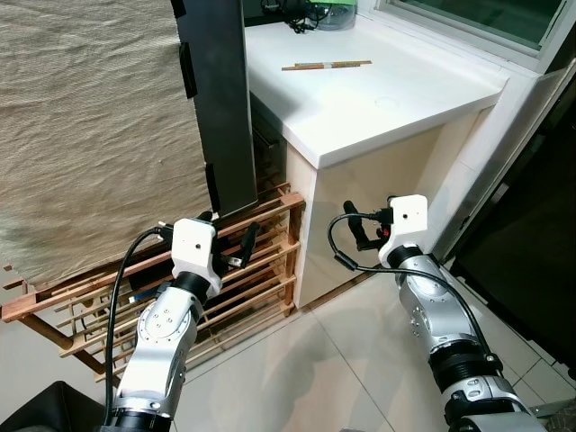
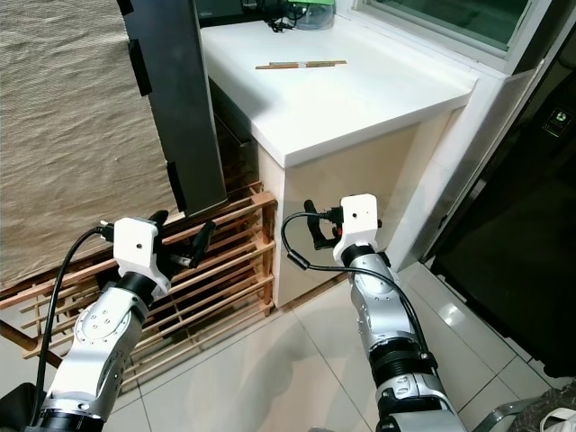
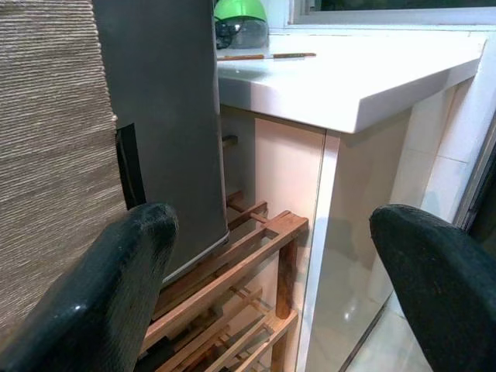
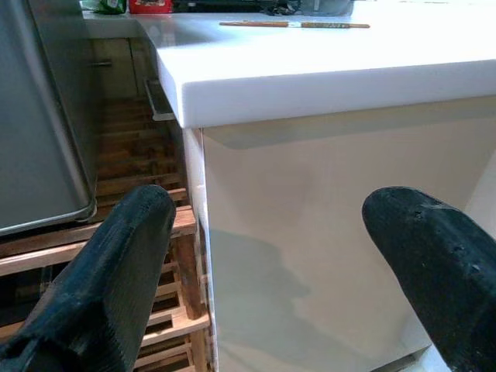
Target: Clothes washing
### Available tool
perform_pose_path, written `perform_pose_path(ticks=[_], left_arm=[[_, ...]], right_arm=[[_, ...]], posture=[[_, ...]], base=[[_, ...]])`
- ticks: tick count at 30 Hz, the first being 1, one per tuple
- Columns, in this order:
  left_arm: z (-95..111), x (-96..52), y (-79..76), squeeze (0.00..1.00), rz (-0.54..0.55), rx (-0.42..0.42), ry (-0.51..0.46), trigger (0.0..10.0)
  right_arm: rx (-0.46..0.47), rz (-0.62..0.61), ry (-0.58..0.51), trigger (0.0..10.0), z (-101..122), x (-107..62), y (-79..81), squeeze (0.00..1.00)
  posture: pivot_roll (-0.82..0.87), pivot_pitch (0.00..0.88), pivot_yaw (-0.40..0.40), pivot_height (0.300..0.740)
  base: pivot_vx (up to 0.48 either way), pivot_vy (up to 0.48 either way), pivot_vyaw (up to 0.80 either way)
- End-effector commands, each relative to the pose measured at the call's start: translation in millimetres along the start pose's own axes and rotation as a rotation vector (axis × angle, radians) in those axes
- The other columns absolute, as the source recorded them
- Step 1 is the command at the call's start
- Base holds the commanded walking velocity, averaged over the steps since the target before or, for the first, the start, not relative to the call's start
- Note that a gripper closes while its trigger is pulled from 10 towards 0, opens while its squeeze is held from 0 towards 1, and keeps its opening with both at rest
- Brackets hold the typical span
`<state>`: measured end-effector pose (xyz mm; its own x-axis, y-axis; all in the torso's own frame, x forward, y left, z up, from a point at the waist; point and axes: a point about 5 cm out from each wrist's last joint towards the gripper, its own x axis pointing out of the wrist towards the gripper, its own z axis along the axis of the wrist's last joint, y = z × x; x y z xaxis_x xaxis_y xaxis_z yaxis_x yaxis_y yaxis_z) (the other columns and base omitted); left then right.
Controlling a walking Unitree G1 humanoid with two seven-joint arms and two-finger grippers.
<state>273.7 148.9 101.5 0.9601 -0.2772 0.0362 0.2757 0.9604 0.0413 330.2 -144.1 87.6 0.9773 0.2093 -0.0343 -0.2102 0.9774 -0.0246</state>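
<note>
Both arms raised ahead, hands empty — a carrying-free posture that looks like walking or searching, not handling. Left gripper (image 1: 232,241) spread wide, grasping nothing, just before the wooden slatted rack (image 1: 270,270) under a dark grey panel (image 1: 220,99). Right gripper (image 1: 360,227) likewise released, facing the side of the white worktop (image 1: 396,99), well short of touching. On that worktop, a pair of chopsticks (image 1: 326,65) and a green object (image 3: 240,15) near the window. No clothes or washer to be made out — task apparently at the approach stage. Beige woven cloth (image 1: 90,126) hanging at left.
</note>
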Motion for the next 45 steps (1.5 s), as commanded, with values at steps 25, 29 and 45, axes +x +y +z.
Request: perform_pose_path(ticks=[25,29,45], left_arm=[[0.2,1.8,1.9,0.0,0.01,0.005,0.005,10.0],[0.2,1.8,1.9,0.0,0.01,0.005,0.005,10.0],[0.2,1.8,1.9,0.0,0.01,0.005,0.005,10.0]], right_arm=[[0.0,-0.001,0.016,10.0,-1.8,0.3,-0.1,0.0],[0.0,-0.001,0.016,10.0,-1.8,0.3,-0.1,0.0],[0.0,-0.001,0.016,10.0,-1.8,0.3,-0.1,0.0]], posture=[[-0.08,0.006,-0.018,0.74],[-0.08,0.006,-0.018,0.74],[-0.08,0.006,-0.018,0.74]], base=[[0.0,0.0,0.0],[0.0,0.0,0.0],[0.0,0.0,0.0]])
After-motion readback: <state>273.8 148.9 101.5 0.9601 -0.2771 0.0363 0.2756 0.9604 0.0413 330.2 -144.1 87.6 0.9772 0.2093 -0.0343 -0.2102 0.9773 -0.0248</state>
